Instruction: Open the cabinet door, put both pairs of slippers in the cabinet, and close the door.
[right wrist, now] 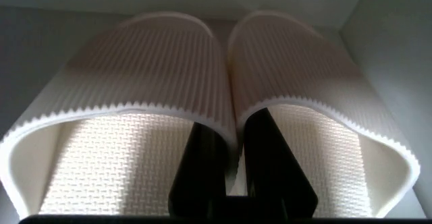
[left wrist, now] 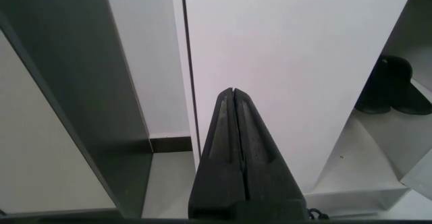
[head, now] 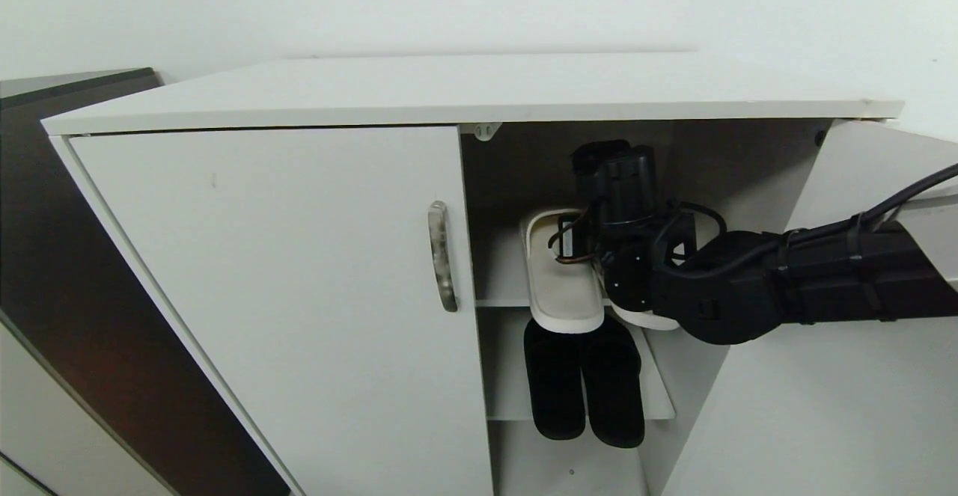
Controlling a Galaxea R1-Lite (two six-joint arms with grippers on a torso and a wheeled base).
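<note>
The white cabinet has its right door swung open and its left door closed. A pair of white slippers lies on the upper shelf, heels jutting over the shelf's front edge. My right gripper reaches inside, one finger in each slipper, shut on their two inner strap edges pressed together. A pair of black slippers rests on the lower shelf. My left gripper is shut on nothing, low in front of the closed left door.
A metal handle sits on the closed left door beside the opening. A dark panel leans at the cabinet's left. The open right door stands close beside my right arm. Free shelf room lies left of the slippers.
</note>
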